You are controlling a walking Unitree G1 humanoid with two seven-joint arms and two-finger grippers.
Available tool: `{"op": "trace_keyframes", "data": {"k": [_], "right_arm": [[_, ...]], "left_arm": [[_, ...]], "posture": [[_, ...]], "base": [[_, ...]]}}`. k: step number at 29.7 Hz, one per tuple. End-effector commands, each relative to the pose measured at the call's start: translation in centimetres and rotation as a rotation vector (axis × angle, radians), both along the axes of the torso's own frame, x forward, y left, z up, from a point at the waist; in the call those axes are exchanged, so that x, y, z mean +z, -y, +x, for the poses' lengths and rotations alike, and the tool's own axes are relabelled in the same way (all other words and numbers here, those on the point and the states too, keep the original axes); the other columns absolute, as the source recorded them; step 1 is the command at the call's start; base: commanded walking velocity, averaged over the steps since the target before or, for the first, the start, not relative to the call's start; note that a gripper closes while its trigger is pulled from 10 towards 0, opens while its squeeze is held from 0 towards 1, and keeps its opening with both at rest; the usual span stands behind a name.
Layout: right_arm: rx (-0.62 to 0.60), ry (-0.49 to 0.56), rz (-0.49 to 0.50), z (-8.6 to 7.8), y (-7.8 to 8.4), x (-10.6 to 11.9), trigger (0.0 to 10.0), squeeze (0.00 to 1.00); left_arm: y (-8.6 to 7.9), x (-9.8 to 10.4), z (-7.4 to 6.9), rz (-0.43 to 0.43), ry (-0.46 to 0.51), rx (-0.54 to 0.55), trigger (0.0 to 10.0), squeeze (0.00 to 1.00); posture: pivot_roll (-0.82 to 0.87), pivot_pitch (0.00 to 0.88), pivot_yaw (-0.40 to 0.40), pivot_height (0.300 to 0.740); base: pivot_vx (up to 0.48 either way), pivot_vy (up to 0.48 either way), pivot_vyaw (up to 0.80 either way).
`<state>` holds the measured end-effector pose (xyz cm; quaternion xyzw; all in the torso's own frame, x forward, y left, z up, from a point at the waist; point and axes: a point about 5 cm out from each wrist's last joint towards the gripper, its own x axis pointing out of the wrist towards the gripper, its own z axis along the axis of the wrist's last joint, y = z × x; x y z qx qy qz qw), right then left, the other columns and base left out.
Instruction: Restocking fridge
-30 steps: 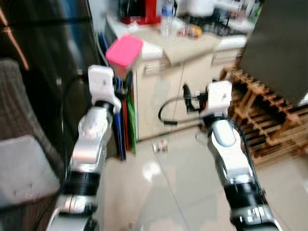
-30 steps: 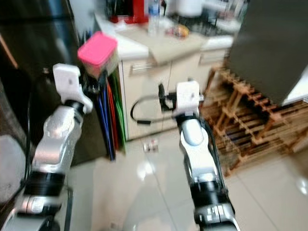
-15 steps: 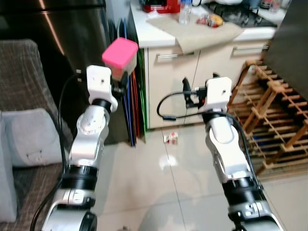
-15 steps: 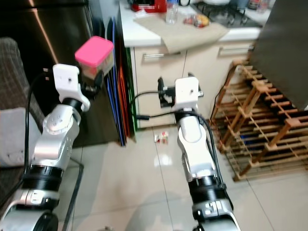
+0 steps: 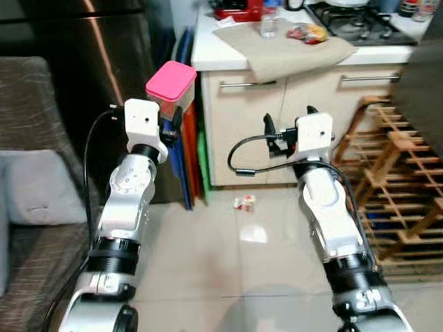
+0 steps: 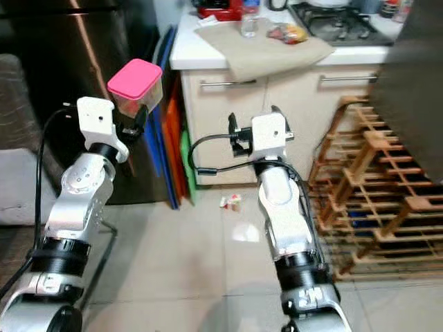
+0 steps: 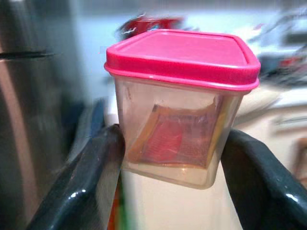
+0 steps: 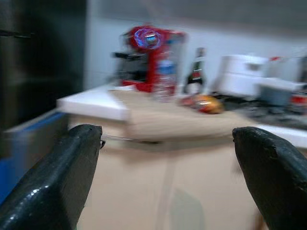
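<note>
The fridge [image 5: 76, 76] — dark, steel-fronted, door shut — stands on the robot's left, with a grey sofa [image 5: 31, 180] nearer on that side. Ahead is the kitchen surface [image 5: 291, 48] over pale cabinets [image 5: 277, 131], carrying a cloth [image 5: 284, 50], a plastic bottle and a hob [image 5: 360, 17]. A wooden rack [image 5: 398, 194] sits on the floor to the right, coloured boards [image 5: 192, 159] lean between fridge and cabinets, and a small wrapper [image 5: 243, 202] lies on the tiles.

Both arms are raised in front of the body. The left gripper [image 7: 170, 158] is clamped on the tub [image 7: 180, 105], one finger pressed to each side wall; the tub is clear plastic with a pink lid, held upright and level, off any support, with something reddish-brown inside. It hangs just in front of the fridge's edge. The right gripper [image 8: 168, 177] is spread wide with nothing in it, pointing toward the surface.

This looks like the carrying step — tub in hand, fridge not yet opened. The next move likely calls for turning to face the door and using the free right gripper on its handle, keeping the tub level meanwhile.
</note>
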<state>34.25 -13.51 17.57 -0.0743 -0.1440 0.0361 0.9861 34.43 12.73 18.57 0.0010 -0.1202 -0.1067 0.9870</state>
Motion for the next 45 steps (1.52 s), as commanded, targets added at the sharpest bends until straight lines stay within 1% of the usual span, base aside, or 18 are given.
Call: {"op": "trace_keyframes", "data": {"k": [1, 4, 11, 14, 15, 17, 19, 22, 27, 33, 37, 43, 45], "right_arm": [[0.001, 0.015, 0.022, 0.1, -0.3, 0.4, 10.0, 0.0], [0.007, 0.015, 0.031, 0.2, -0.6, 0.4, 10.0, 0.0], [0.006, 0.011, 0.052, 0.3, -0.6, 0.2, 10.0, 0.0], [0.01, 0.009, 0.045, 0.3, -0.5, 0.1, 10.0, 0.0], [-0.002, 0.006, 0.05, 0.4, -0.1, 0.0, 10.0, 0.0], [-0.024, 0.006, 0.055, 0.4, 0.5, 0.0, 10.0, 0.0], [-0.031, 0.008, 0.055, 0.4, 0.8, 0.0, 10.0, 0.0], [-0.028, 0.007, 0.053, 0.2, 0.7, -0.2, 10.0, 0.0], [-0.015, -0.001, 0.047, -0.3, 0.4, -0.7, 10.0, 0.0], [-0.023, -0.018, 0.037, -1.1, 1.1, -1.5, 10.0, 0.0], [-0.028, -0.02, 0.035, -1.4, 1.2, -1.6, 10.0, 0.0], [-0.035, -0.024, 0.023, -1.4, 1.5, -1.8, 10.0, 0.0], [-0.037, -0.018, 0.018, -1.4, 1.5, -1.5, 10.0, 0.0]], "left_arm": [[-0.1, 0.6, -0.2, 0.012, 0.029, -0.006, 10.0, 0.0], [0.1, 0.6, -0.5, 0.005, 0.036, -0.025, 10.0, 0.0], [0.1, 1.0, -0.3, -0.01, 0.062, -0.046, 10.0, 0.0], [0.7, 1.3, -0.5, 0.019, 0.086, -0.09, 10.0, 0.0], [0.8, 1.4, -0.6, 0.019, 0.092, -0.095, 10.0, 0.0], [0.8, 1.4, -0.6, 0.019, 0.088, -0.09, 10.0, 0.0], [0.5, 1.2, -0.4, 0.04, 0.078, -0.073, 10.0, 0.0], [0.2, 1.1, -0.3, 0.046, 0.07, -0.052, 10.0, 0.0], [-0.7, 0.6, 0.2, 0.059, 0.036, 0.005, 10.0, 0.0], [-0.9, 0.3, 0.2, 0.066, 0.028, 0.015, 10.0, 0.0], [-1.3, 0.1, 0.3, 0.064, 0.016, 0.037, 10.0, 0.0], [-1.6, 0.0, 0.9, 0.044, 0.004, 0.068, 10.0, 0.0], [-1.7, 0.5, 1.0, 0.044, 0.025, 0.072, 10.0, 0.0]], "posture": [[0.01, 0.0, 0.07, 0.74], [0.02, 0.0, 0.061, 0.74], [0.01, 0.0, 0.063, 0.74], [0.01, 0.0, 0.062, 0.74], [0.01, 0.0, 0.061, 0.74], [0.01, 0.0, 0.061, 0.74], [0.01, 0.0, 0.061, 0.74], [0.01, 0.0, 0.06, 0.74], [0.01, 0.0, 0.057, 0.74], [0.0, 0.0, 0.051, 0.74], [-0.01, 0.0, 0.047, 0.74], [-0.02, 0.0, 0.055, 0.74], [-0.02, 0.0, 0.062, 0.74]], "base": [[0.0, -0.472, 0.0], [0.0, -0.472, 0.0], [0.0, -0.472, 0.0], [0.0, -0.472, 0.0], [0.0, -0.472, 0.0], [0.0, -0.471, 0.0], [0.0, -0.461, 0.0], [0.0, -0.439, 0.0], [0.256, -0.403, 0.0], [0.266, -0.398, 0.0], [0.276, -0.39, 0.0], [0.276, -0.39, 0.0], [0.375, -0.296, 0.0]]}}
